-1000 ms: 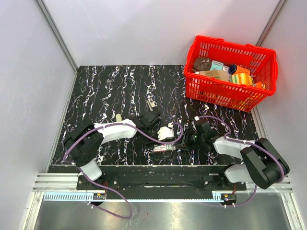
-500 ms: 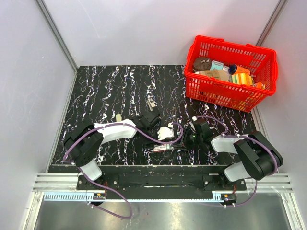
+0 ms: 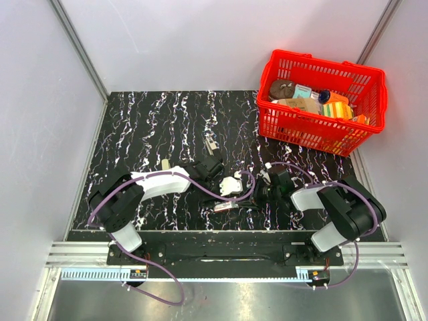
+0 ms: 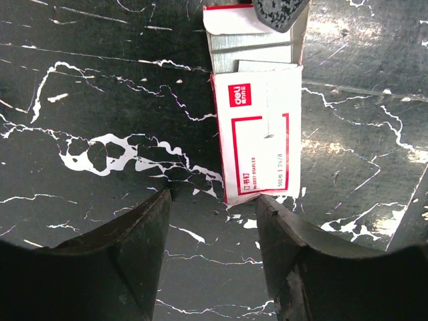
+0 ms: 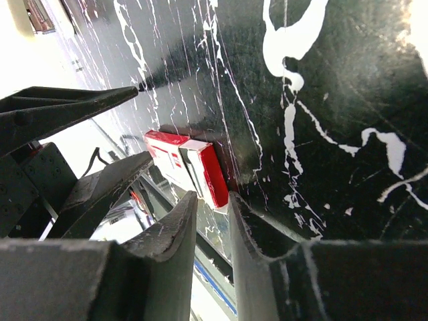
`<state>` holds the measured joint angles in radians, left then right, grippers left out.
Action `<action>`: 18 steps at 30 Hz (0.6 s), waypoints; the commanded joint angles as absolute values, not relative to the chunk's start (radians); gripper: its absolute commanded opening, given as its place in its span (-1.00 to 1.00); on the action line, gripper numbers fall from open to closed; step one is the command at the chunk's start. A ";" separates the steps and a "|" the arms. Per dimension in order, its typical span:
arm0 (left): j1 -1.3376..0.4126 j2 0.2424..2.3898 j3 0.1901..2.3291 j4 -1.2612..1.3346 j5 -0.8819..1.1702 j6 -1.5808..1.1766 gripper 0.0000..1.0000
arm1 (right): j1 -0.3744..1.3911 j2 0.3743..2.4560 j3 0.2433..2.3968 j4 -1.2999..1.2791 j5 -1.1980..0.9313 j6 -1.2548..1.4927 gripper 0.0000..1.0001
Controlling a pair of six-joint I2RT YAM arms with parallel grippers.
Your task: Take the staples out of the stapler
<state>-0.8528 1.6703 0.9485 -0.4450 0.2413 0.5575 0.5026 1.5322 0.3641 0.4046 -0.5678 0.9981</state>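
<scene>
A small dark stapler with silver parts (image 3: 212,142) lies on the black marbled table, beyond both grippers. A small pale piece (image 3: 162,164) lies by the left arm; I cannot tell if it is the staples. My left gripper (image 3: 230,194) (image 4: 212,197) is open and empty, its fingertips just short of the red-and-white box (image 3: 227,206) (image 4: 261,140), whose far end is open and shows grey staple strips. My right gripper (image 3: 258,196) (image 5: 212,195) lies low on the table with a narrow gap between its jaws and nothing in it, pointing at the box (image 5: 194,170).
A red basket (image 3: 321,127) with several items stands at the back right. A dark speckled tip (image 4: 277,10) overlaps the box's far end in the left wrist view. The table's near edge runs just in front of the box.
My right gripper has crept a little left toward the box and its arm has swung in. The left arm and the box have not moved.
</scene>
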 commanded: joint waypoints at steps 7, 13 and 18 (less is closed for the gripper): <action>-0.856 1.690 0.957 -0.433 0.204 0.591 0.15 | 0.506 1.583 0.360 0.502 -0.652 1.015 -0.39; -0.854 1.690 0.971 -0.439 0.204 0.589 0.14 | 0.526 1.598 0.385 0.494 -0.655 1.015 -0.40; -0.859 1.697 0.982 -0.442 0.212 0.586 0.15 | 0.552 1.621 0.387 0.535 -0.650 1.040 -0.40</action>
